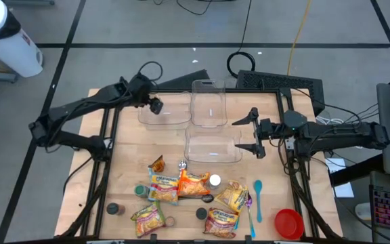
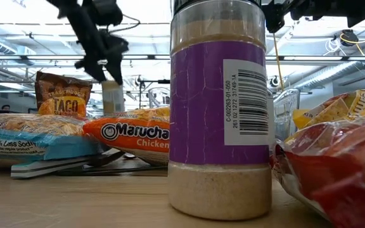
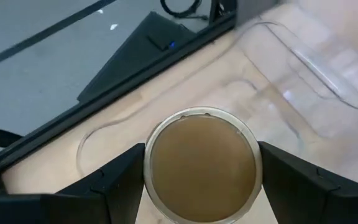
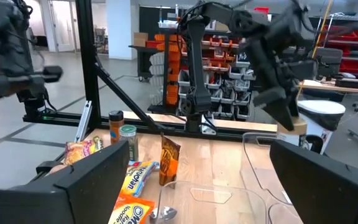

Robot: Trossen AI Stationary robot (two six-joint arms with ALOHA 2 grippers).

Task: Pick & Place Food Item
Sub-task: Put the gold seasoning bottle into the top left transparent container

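Observation:
My left gripper (image 1: 156,106) is shut on a small round spice jar (image 3: 201,167) with brown contents, held above the far-left clear container (image 1: 164,115). The jar also shows in the low view (image 2: 113,96) and in the right wrist view (image 4: 297,126). My right gripper (image 1: 254,133) is open and empty, level, beside the near clear container (image 1: 212,146). A third clear container (image 1: 208,102) stands at the far middle. My left gripper pinches the jar's round side wall (image 3: 149,168) between its two fingers (image 3: 114,180), one on each side. The fingers come from above, pointing down. The jar hangs upright below the fingers (image 2: 100,66), lifted clear of the table and the container.
Ramen packets (image 1: 193,184), a taco packet (image 1: 157,165), snack bags and several spice jars lie across the table's near half. A purple-labelled jar (image 2: 219,107) stands close to the low camera. A blue spoon (image 1: 258,200) and a red bowl (image 1: 289,223) sit at the near right.

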